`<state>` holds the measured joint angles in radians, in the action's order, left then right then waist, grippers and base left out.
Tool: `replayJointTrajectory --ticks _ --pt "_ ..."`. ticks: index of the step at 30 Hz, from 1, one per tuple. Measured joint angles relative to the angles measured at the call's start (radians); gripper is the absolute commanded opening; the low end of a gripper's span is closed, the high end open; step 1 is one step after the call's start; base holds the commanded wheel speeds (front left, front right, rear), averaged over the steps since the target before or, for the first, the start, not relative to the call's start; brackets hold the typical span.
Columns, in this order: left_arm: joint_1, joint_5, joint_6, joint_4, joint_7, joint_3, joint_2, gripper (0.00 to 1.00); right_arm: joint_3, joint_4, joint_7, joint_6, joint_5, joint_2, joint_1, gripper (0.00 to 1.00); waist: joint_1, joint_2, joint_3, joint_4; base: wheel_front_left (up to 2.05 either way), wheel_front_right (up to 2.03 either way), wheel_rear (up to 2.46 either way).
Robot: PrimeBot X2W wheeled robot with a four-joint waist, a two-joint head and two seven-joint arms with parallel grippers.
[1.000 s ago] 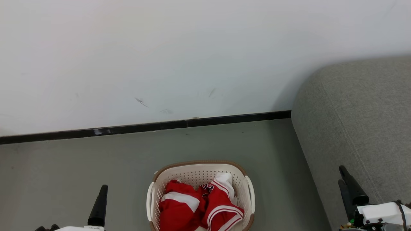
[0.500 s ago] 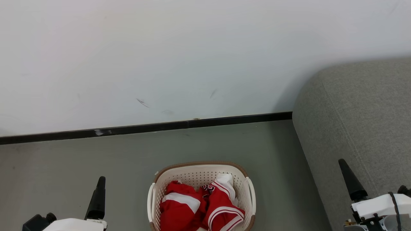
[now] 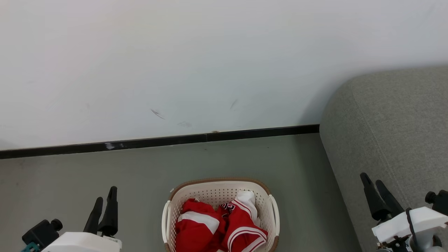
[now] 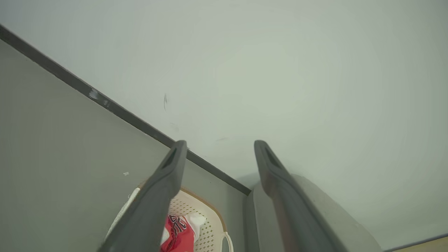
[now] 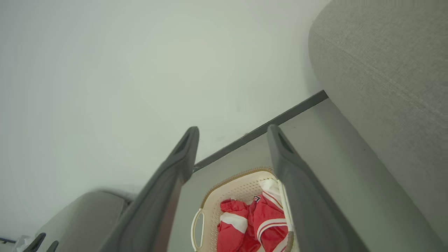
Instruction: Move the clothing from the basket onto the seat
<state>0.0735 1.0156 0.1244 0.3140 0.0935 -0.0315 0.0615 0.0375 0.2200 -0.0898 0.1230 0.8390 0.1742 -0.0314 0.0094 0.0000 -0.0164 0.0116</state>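
Observation:
The cream basket [image 3: 214, 193] with a brown rim stands on the floor at the bottom middle of the head view. Crumpled in it lies the red clothing [image 3: 201, 229] with white stripes and a white part. The grey seat [image 3: 395, 129] rises to the right of the basket. My left gripper [image 3: 106, 195] hovers open to the left of the basket, and my right gripper [image 3: 371, 179] stands open in front of the seat's edge. Both hold nothing. The left gripper [image 4: 220, 143] looks over the basket [image 4: 210, 217], and the right gripper [image 5: 233, 129] looks toward the wall, with the clothing [image 5: 245, 224] low in its view.
A white wall with a black baseboard [image 3: 157, 141] runs behind the basket. Grey-green floor [image 3: 105, 168] spreads around it. Another rounded grey upholstered shape [image 5: 87, 210] shows low left in the right wrist view.
Both wrists have turned, so two spread fingers now show on each gripper. The left arm has come up further into view. The head camera has tipped slightly; basket and clothing lie as before.

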Motion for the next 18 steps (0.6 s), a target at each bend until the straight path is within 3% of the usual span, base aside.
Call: replayJointTrajectory --ticks 8,18 --pt "0.002 -0.178 0.0 -0.002 0.028 -0.012 0.009 1.0 0.011 0.001 -0.028 0.0 -0.155 0.01 0.0 1.0 -0.0059 0.0 0.002 0.005 0.0 0.0 0.0" --pt "0.002 -0.393 -0.016 -0.005 0.06 -0.015 0.019 1.0 0.014 0.022 -0.061 0.0 -0.327 0.011 0.001 1.0 -0.0081 0.0 0.011 0.005 0.0 0.0 0.0"
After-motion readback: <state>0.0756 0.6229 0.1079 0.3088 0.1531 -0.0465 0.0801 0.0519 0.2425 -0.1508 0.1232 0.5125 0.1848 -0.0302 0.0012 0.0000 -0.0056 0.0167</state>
